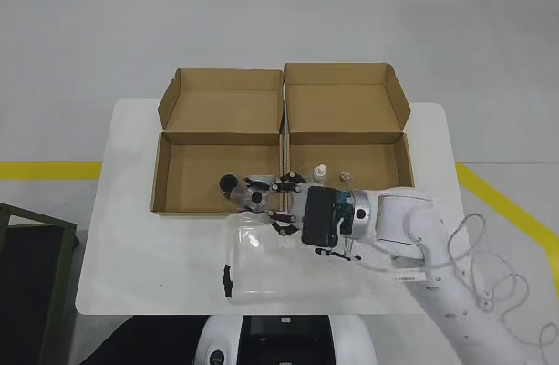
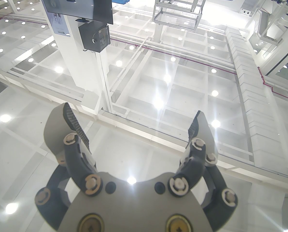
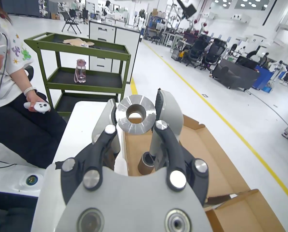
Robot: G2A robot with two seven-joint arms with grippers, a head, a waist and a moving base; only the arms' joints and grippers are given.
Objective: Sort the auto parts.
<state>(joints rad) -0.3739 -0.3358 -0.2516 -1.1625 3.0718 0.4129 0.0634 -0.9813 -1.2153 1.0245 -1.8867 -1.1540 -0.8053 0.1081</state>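
**Left claw** (image 2: 134, 124): fingers spread wide, empty, aimed at the ceiling.

**Left open brown cardboard box** (image 1: 183, 178): rests on the white counter (image 1: 133, 228). A short dark metal cylinder (image 1: 229, 185) stands inside, by the box's near wall.

**Right claw** (image 3: 136, 105): above that near wall, just right of the cylinder, closed on the rim of a silver machined metal ring (image 3: 134, 127).

**Clear plastic tray** (image 1: 288, 269): lies on the counter in front of the box.

**Second open cardboard box** (image 1: 379, 164): adjoins the first on its right and holds small pale parts (image 1: 321, 171).
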